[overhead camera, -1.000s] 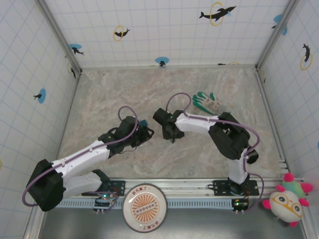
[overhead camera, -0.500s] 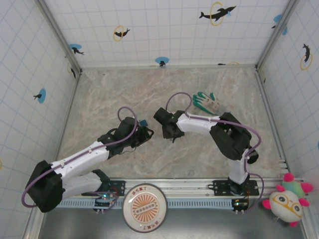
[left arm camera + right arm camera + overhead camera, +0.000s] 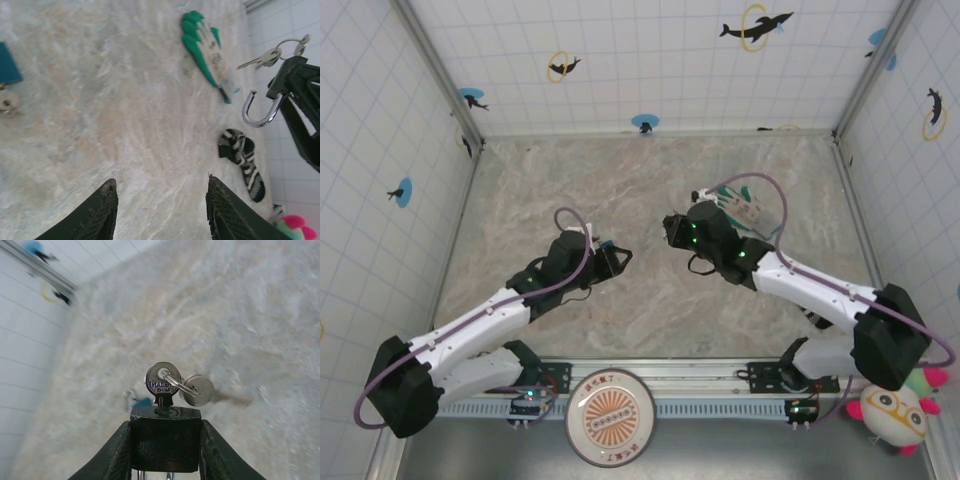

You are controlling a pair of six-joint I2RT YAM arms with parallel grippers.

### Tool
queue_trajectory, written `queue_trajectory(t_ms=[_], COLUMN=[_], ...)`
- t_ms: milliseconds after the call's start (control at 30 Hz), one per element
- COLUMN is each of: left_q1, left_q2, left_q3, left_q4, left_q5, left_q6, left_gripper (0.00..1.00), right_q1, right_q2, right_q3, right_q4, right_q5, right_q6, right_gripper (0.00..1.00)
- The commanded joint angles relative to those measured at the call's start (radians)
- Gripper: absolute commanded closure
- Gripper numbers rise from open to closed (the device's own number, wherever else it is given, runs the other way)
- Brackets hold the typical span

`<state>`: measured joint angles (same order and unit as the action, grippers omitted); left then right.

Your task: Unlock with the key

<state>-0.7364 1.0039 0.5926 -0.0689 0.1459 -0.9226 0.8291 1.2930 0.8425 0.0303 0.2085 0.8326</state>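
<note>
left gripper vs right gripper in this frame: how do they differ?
The left gripper is open; the right gripper is shut on the padlock. The left gripper is empty, with bare table below it; the right gripper carries the padlock with the key seated in its keyhole. Shared: both have dark fingers.

Key: small, silvery, round head with stamped lettering. Blade sunk in keyhole of padlock, head standing proud. Second key, same kind, linked at its head, dangling beside. Padlock: black body, pinched in right gripper, off table. Shackle: chrome hook, one end free of body.
</note>
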Motion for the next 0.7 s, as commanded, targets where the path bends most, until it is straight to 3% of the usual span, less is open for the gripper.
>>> queue_trajectory(t_ms=[0,200,367,500,667], left_q1=[0.005,0.005,0.006,0.005,0.006], left_q2=[-0.002,0.027,-0.004,-0.014,0.01], left_q3=[0.037,-0.015,-0.086,-0.085,-0.127], left_q4=[0.113,0.404,0.652,0.665,0.859], left_q5=[0.074,0.217,0.27,0.282,0.323], left_q6=[0.05,-0.079,-0.185,-0.205,-0.278], left_gripper=[0.49,0.42,0.31,0.27,0.23], right_q1=[0.0,0.012,0.014,0.019,0.031], right_q2=[-0.06,-0.144,-0.188,-0.208,-0.19], right_q3=[-0.071,-0.192,-0.254,-0.273,-0.265], right_q4=[0.245,0.511,0.66,0.742,0.803], right_q5=[-0.021,-0.091,-0.143,-0.169,-0.205], right_q6=[0.064,0.069,0.065,0.067,0.084], right_gripper=[0.82,0.83,0.83,0.83,0.84])
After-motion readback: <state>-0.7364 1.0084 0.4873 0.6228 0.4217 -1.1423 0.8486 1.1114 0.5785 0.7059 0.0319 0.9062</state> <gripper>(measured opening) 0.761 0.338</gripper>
